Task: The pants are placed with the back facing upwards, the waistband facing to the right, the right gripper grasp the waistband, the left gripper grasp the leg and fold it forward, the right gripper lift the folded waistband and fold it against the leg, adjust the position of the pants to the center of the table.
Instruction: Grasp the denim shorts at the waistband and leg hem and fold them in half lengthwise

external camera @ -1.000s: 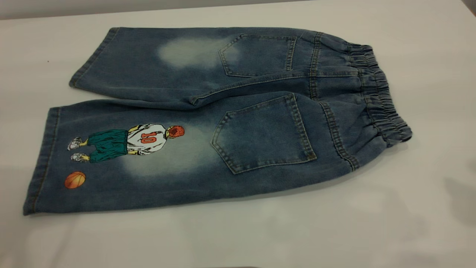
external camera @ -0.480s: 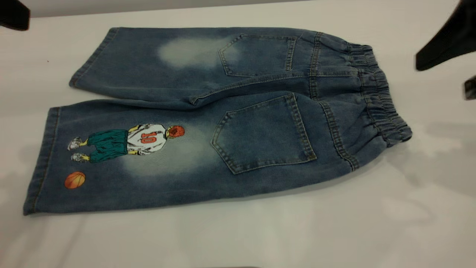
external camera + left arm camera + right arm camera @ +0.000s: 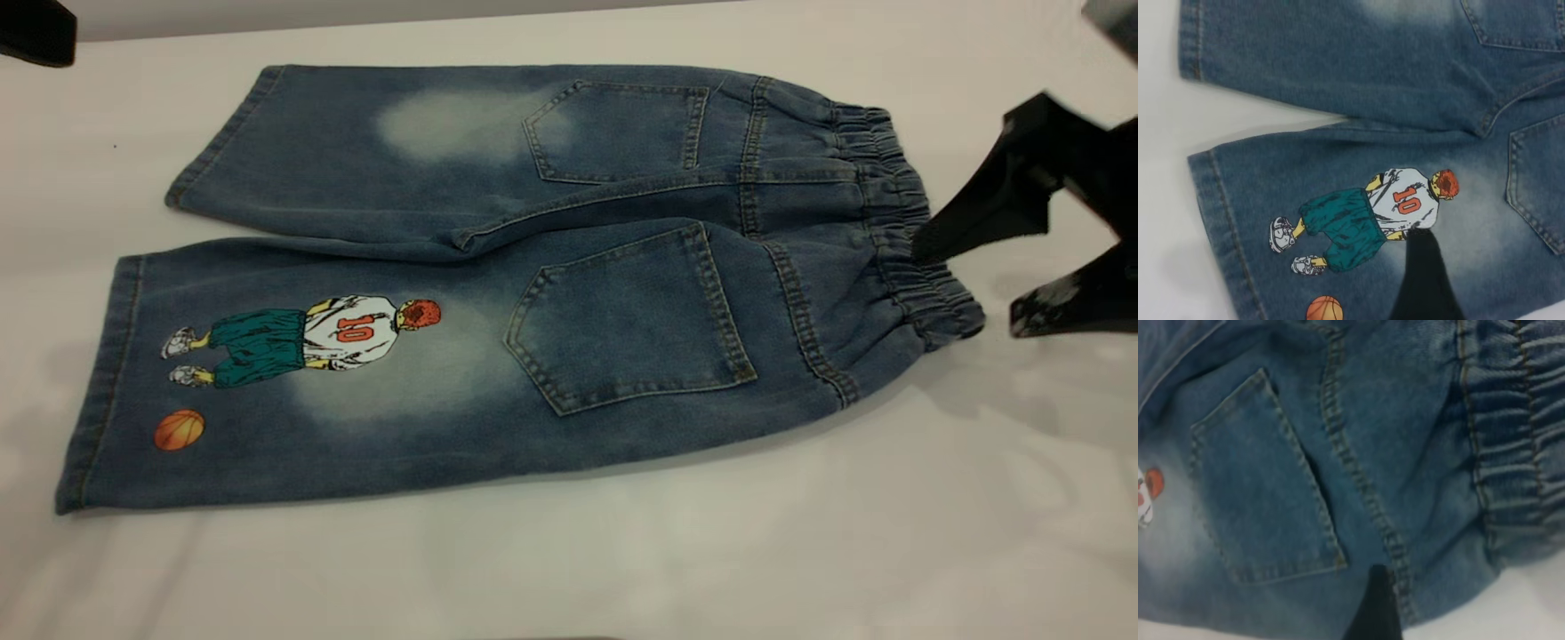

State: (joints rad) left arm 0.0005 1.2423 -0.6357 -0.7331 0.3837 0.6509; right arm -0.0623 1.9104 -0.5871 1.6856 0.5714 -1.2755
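The blue denim pants [image 3: 622, 267] lie flat on the table [image 3: 569, 569], back pockets up. Their ruffled waistband [image 3: 898, 204] points right. The printed leg [image 3: 293, 382] is the nearer one, with the number 10 player and the orange ball. My right gripper [image 3: 973, 286] is open at the waistband's near corner, one black fingertip over the elastic and the other over bare table beside it. One right finger [image 3: 1371, 607] shows above the seam near the pocket. My left gripper [image 3: 36, 31] hangs at the far left corner. One left finger [image 3: 1421, 280] shows over the printed leg [image 3: 1358, 220], with nothing beside it.
The plain leg [image 3: 356, 151] with a pale faded patch lies farther back, its hem towards the left. Bare white tabletop surrounds the pants, widest along the near side and at the right.
Both arms have come into view. The right gripper has dropped down and leftward to the waistband's near corner. The left gripper stays at the far left corner. The pants have not moved.
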